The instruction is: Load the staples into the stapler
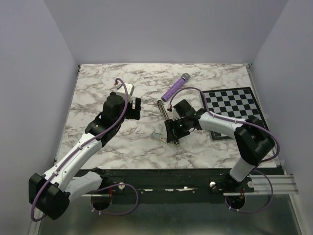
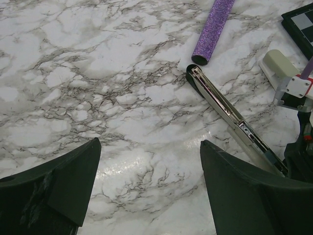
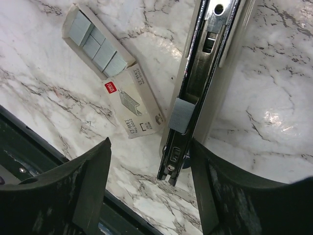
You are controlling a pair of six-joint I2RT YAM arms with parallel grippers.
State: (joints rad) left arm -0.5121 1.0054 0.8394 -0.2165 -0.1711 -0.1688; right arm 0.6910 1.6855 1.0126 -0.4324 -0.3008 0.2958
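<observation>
- The right end effector [image 3: 150,152] has its jaws spread and grips nothing; its fingers straddle the near end of the stapler [image 3: 198,78].
- The stapler lies swung open on the bench [image 3: 274,107], with its dark rail facing up.
- A grey staple block [image 3: 180,115] sits on the rail, just above the gap between the jaws.
- The staple box [image 3: 134,105] lies open on the bench just left of the rail, with more grey staples showing inside.
- The left end effector [image 2: 149,147] has its jaws wide apart and empty, over bare bench left of the stapler.
- A purple cylinder [image 2: 212,29] lies just past the stapler's far end.
</observation>
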